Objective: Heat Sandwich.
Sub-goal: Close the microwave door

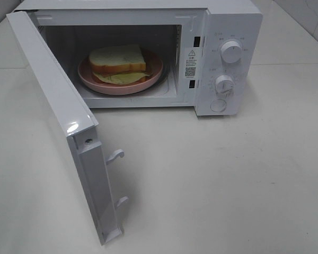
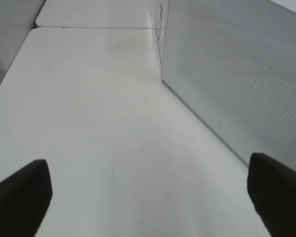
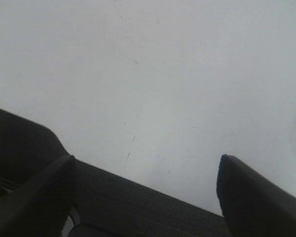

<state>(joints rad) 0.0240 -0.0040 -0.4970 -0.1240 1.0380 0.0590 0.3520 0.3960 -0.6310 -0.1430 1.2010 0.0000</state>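
Note:
The sandwich (image 1: pixel 118 62), pale bread with tan crust and yellow-green filling, lies on a round pink plate (image 1: pixel 148 79) inside the white microwave (image 1: pixel 229 32). The microwave's door (image 1: pixel 58 114) stands swung wide open toward the front left. Neither arm shows in the exterior high view. In the left wrist view my left gripper (image 2: pixel 148 197) is open, its dark fingers (image 2: pixel 19 197) far apart above bare white table, with the perforated door panel (image 2: pixel 237 84) beside it. My right gripper (image 3: pixel 143 192) is open over blank white table and holds nothing.
Two round knobs (image 1: pixel 231 52) and a button (image 1: pixel 218 105) sit on the microwave's right panel. Two latch hooks (image 1: pixel 116 155) stick out of the door's edge. White table (image 1: pixel 222 180) stretches in front of the microwave and to its right.

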